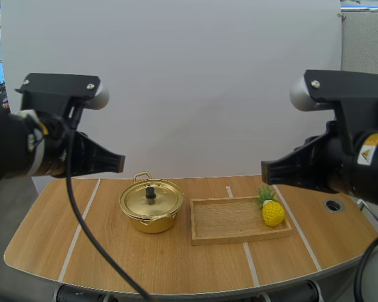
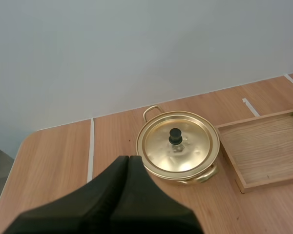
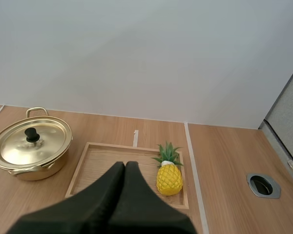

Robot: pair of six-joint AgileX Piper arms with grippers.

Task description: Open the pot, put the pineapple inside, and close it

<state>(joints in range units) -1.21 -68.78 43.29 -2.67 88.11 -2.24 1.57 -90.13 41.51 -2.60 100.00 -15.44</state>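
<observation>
A pale wooden table [image 1: 176,264] with white stripes and a curved front edge stands before a plain white wall. Both arms hang high above it, well apart from everything, which reads as a waiting pose with no step of the task begun. The left gripper [image 2: 128,163] has its fingers pressed together into one dark wedge, aimed toward the pot. The right gripper [image 3: 125,168] is likewise closed on nothing, and hovers over the near edge of the wooden tray [image 1: 230,220].

The tray lies flat at centre-right, probably as a staging place for the fruit. Just beside its left end sits the gold pot [image 1: 152,221], within the left arm's easy reach, its lid [image 1: 138,200] seated squarely. The pineapple [image 1: 273,212], yellow with a green crown, lies on its side in the tray's right end, close to the right arm.

The lid's black knob [image 1: 150,192] points straight up, an obvious grip point. A small metal-ringed hole [image 1: 334,205] sits in the table at far right.

The lid hides the pot's inside, so whether it is empty cannot be told. The pot's near handle is partly tucked under the rim.
</observation>
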